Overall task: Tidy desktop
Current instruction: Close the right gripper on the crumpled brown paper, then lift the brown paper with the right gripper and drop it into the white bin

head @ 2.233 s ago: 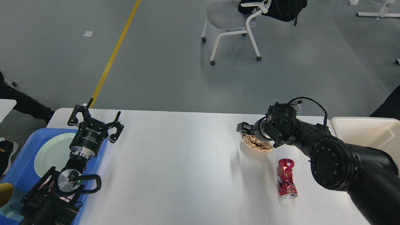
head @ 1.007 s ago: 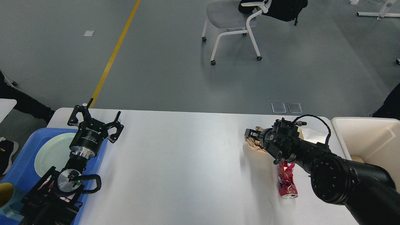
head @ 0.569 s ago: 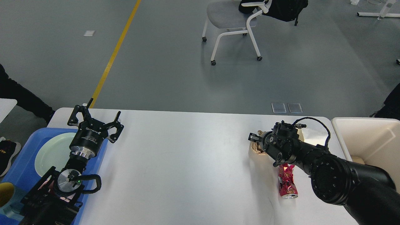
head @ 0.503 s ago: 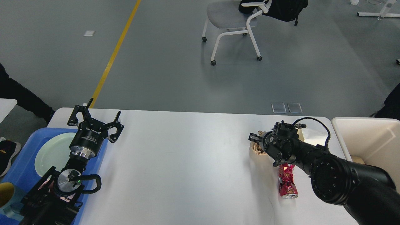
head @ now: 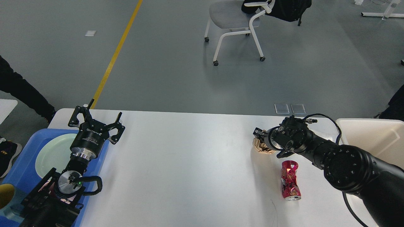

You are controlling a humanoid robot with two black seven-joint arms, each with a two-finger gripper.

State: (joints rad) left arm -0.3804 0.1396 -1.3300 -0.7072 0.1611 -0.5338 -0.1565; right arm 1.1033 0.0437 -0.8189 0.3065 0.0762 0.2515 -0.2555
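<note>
The white desktop (head: 189,164) fills the lower half of the head view. At its far right lies a crumpled brown paper (head: 261,147), bunched small. My right gripper (head: 260,135) presses into its top, its dark fingers closed into the wad. A crushed red can (head: 290,184) lies on its side nearer to me, just under the right forearm and apart from the gripper. My left gripper (head: 96,119) hovers at the desktop's far left corner, over the tray's edge. Its fingers are spread wide and hold nothing.
A blue tray (head: 19,167) at the left holds a pale green plate (head: 52,154) and a yellow cup (head: 4,195). A cream-white bin (head: 375,135) stands off the right end. A chair (head: 233,19) and a person's leg (head: 22,91) are on the floor beyond.
My right gripper came down onto the brown paper, which was already a crumpled wad. The wrist has also come down and turned slightly. The left arm has not moved.
</note>
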